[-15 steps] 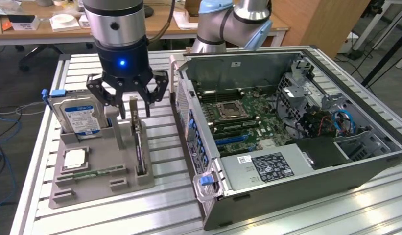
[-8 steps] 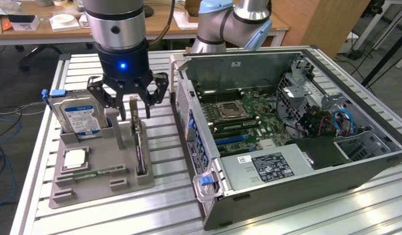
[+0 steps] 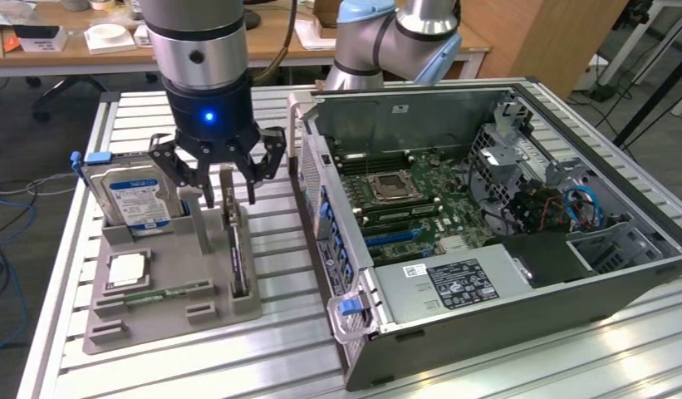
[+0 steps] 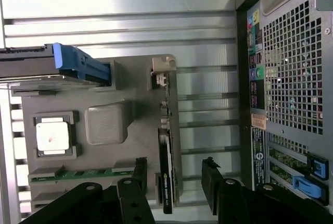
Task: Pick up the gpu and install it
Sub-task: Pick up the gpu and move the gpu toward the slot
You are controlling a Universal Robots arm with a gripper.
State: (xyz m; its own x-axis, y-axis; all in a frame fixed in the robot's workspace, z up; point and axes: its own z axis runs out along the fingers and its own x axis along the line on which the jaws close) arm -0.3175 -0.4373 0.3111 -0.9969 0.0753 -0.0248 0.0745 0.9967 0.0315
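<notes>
My hand (image 3: 224, 189) hangs with its fingers (image 3: 272, 158) spread wide, holding nothing, right over the gpu (image 3: 238, 249). The card stands on edge in a slot of the grey holder (image 3: 174, 320) on the desk (image 3: 208, 370). In the exterior view it is at 9 o'clock from the open computer case (image 3: 518, 332), with the hard drive (image 3: 135, 199) at 10 o'clock from it.

I judge the card light, stiff and thin, with fragile board faces. I'd pinch across the 2 flat faces near the upper edge, clear of the silver bracket (image 4: 162, 75) and the contact edge.

A green logo on its edge may read NVIDIA. I can't read the hard drive's blue-white label or the case's black sticker (image 3: 463, 283).
</notes>
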